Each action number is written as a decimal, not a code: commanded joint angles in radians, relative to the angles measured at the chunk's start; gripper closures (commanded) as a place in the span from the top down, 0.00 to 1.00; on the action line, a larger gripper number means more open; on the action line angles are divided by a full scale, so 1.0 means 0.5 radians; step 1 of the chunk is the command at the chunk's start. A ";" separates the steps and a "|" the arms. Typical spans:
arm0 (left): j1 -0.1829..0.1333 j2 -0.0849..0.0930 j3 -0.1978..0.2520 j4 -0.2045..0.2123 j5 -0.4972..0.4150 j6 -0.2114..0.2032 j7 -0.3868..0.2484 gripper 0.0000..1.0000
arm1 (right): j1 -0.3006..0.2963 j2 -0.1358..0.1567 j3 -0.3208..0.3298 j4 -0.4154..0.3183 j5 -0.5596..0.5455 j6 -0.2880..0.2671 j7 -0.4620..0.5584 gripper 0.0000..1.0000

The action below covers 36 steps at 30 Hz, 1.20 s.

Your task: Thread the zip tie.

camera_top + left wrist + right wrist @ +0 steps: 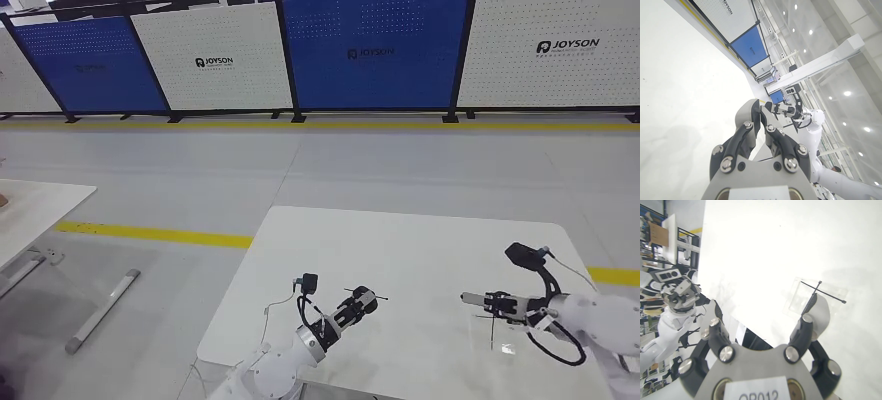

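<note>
My left gripper (360, 301) hovers over the table's near left part, shut on a thin black zip tie (380, 296) that sticks out sideways past the fingers. In the left wrist view the pads (756, 115) are pressed together on it. My right gripper (472, 299) hangs open over the table's near right part; in its wrist view (765, 306) nothing lies between the fingers. Just beyond one fingertip, two more black zip ties (821, 292) lie crossed on a clear flat tray (795, 298), which also appears in the top view (508, 348).
The white table (400, 250) is bare across its middle and far side. Its near edge runs close under both arms. A second white table (40, 200) stands off to the left, across a gap of floor.
</note>
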 commanded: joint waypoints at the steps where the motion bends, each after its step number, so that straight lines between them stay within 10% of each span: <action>1: 0.000 0.000 0.000 0.000 0.000 0.000 0.000 0.00 | 0.012 0.003 -0.017 -0.012 -0.049 0.036 0.054 1.00; 36: 0.000 0.000 0.000 0.000 0.000 0.000 0.000 0.00 | 0.116 0.001 -0.211 0.004 -0.389 0.150 0.197 1.00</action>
